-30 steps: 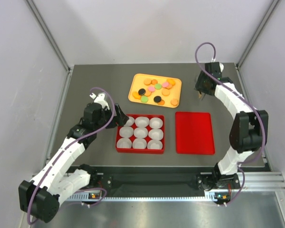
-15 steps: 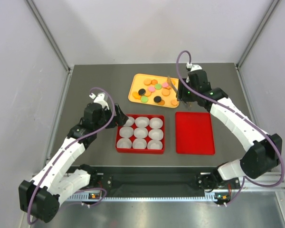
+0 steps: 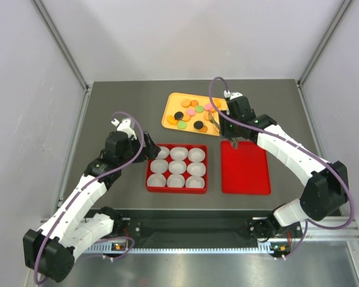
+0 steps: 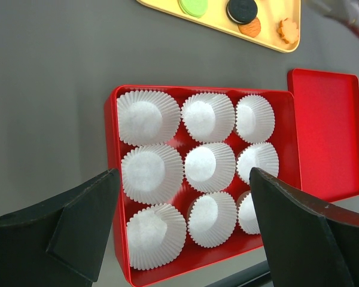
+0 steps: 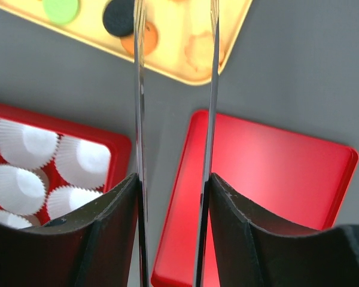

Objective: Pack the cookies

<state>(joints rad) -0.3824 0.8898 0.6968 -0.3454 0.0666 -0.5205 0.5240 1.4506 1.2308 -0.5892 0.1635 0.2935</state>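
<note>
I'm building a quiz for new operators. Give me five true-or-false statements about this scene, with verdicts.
1. All nine cups are empty. True.
2. The cookies lie on the tray. True.
3. The lid covers the box. False: it lies beside the box.
4. The left gripper holds a cookie. False: it is open and empty.
5. The right gripper holds tweezers. True.
</note>
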